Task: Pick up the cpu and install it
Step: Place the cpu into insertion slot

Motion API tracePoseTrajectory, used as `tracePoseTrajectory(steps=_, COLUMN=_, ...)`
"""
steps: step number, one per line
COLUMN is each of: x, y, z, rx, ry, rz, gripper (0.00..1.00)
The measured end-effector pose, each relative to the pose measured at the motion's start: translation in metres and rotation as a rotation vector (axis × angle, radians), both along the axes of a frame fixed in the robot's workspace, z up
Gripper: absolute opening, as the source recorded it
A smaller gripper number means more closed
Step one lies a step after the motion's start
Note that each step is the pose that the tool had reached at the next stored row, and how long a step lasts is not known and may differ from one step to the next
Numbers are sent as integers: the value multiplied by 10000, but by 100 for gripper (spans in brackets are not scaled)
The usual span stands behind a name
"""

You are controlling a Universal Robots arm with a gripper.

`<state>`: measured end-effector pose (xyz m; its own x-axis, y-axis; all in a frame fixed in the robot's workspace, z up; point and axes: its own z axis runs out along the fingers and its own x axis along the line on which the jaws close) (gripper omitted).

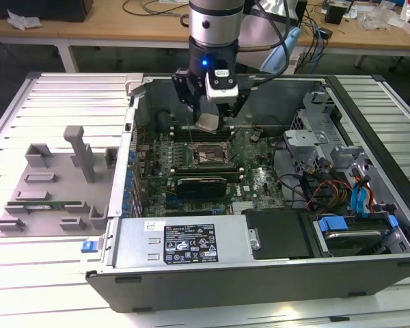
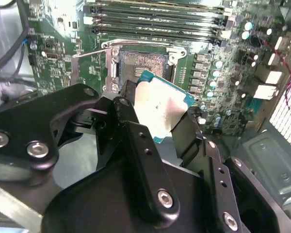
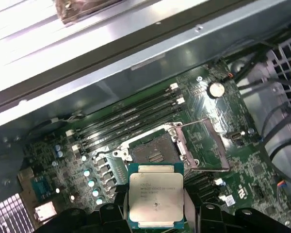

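Open computer case point(image 1: 191, 270) on the desk point(image 1: 41, 287), with the arm point(image 1: 215, 27) reaching into it. The fingers point(image 2: 188, 133) point(image 3: 207, 217) are clamped on two opposite edges of the cpu point(image 1: 208, 124) point(image 2: 162, 109) point(image 3: 155, 194), whose silver-grey metal top faces up in the first wrist view. The cpu is held in the air above the green motherboard point(image 3: 218, 160), near the socket point(image 1: 206, 156) point(image 2: 144, 65) point(image 3: 153, 150) and not touching it. The socket's metal frame point(image 3: 203, 145) lies swung open beside the socket. The memory slots point(image 3: 126, 121) run along the socket's other side.
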<state>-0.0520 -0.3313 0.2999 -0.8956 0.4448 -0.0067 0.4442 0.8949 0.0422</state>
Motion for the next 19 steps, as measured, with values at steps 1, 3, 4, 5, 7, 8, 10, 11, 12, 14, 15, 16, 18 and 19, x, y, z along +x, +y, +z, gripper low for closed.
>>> tracePoseTrajectory(steps=1, x=0, y=0, z=0, rx=0, ry=0, rz=-278, gripper=55)
tracePoseTrajectory(steps=3, x=0, y=0, z=-1, rx=0, ry=0, rz=-1026, gripper=55)
tracePoseTrajectory(steps=4, x=0, y=0, z=-1, rx=-1, ry=0, rz=-1253, gripper=55)
tracePoseTrajectory(steps=5, x=0, y=0, z=-1, rx=0, ry=0, rz=-1420, gripper=55)
tracePoseTrajectory(steps=7, x=0, y=0, z=-1, rx=-1, ry=0, rz=-2054, gripper=55)
tracePoseTrajectory(steps=8, x=0, y=0, z=-1, rx=0, ry=0, rz=-2258, gripper=55)
tracePoseTrajectory(steps=10, x=0, y=0, z=-2, rx=-1, ry=0, rz=-2779, gripper=55)
tracePoseTrajectory(steps=11, x=0, y=0, z=-2, rx=0, ry=0, rz=-3064, gripper=55)
tracePoseTrajectory(steps=12, x=0, y=0, z=-3, rx=0, ry=0, rz=-3409, gripper=55)
tracePoseTrajectory(steps=14, x=0, y=0, z=-3, rx=0, ry=0, rz=-4081, gripper=55)
tracePoseTrajectory(steps=15, x=0, y=0, z=-3, rx=-1, ry=0, rz=-4229, gripper=55)
tracePoseTrajectory(steps=16, x=0, y=0, z=-4, rx=-1, ry=0, rz=-4383, gripper=55)
tracePoseTrajectory(steps=18, x=0, y=0, z=-5, rx=-1, ry=1, rz=-5094, gripper=55)
tracePoseTrajectory(steps=19, x=0, y=0, z=-6, rx=0, ry=1, rz=-5436, gripper=55)
